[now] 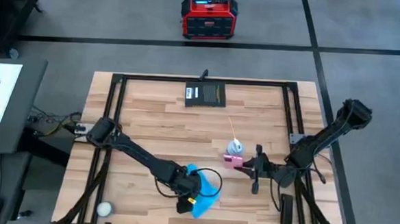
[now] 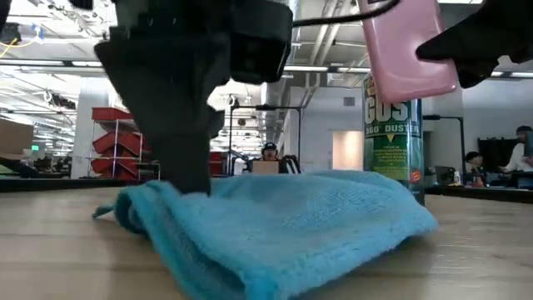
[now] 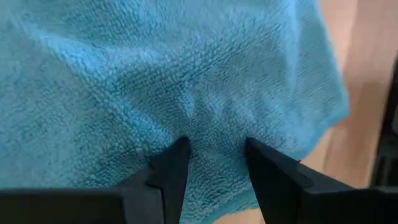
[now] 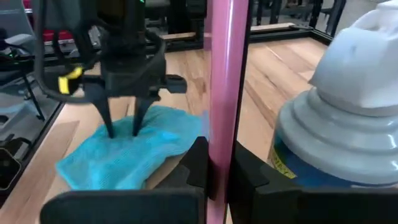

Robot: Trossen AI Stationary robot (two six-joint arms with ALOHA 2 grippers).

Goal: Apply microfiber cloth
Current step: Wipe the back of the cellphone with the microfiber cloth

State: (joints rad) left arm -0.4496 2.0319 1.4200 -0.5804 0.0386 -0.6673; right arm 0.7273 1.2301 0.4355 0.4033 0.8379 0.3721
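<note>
The sky-blue microfiber cloth (image 1: 206,192) lies rumpled on the wooden table near its front edge, also in the low view (image 2: 283,229). My left gripper (image 3: 214,155) stands over the cloth's left part, fingers down, open on it. My right gripper (image 4: 217,168) is to the right of the cloth, shut on a pink-backed phone (image 2: 408,46) that it holds above the table. The phone shows edge-on in the right wrist view (image 4: 221,74). My left gripper comes from above, pointing down, and touches the cloth (image 3: 214,134) with its two fingers (image 3: 177,162) apart, away from the cloth's edges. The cloth lies on the table, slack around the fingertips. My right gripper pinches the phone's two flat faces at its lower end (image 4: 219,155) between its two fingers (image 4: 196,165). The fingers come about level from the table's right side. The phone stands upright above them, lifted clear of the table.
A green duster can with a white cap (image 1: 236,148) stands just beyond the phone. A black flat pad (image 1: 206,94) lies at the table's far middle. A white ball (image 1: 104,208) sits at the near left corner. Black frame rails (image 1: 114,114) run along the table's sides.
</note>
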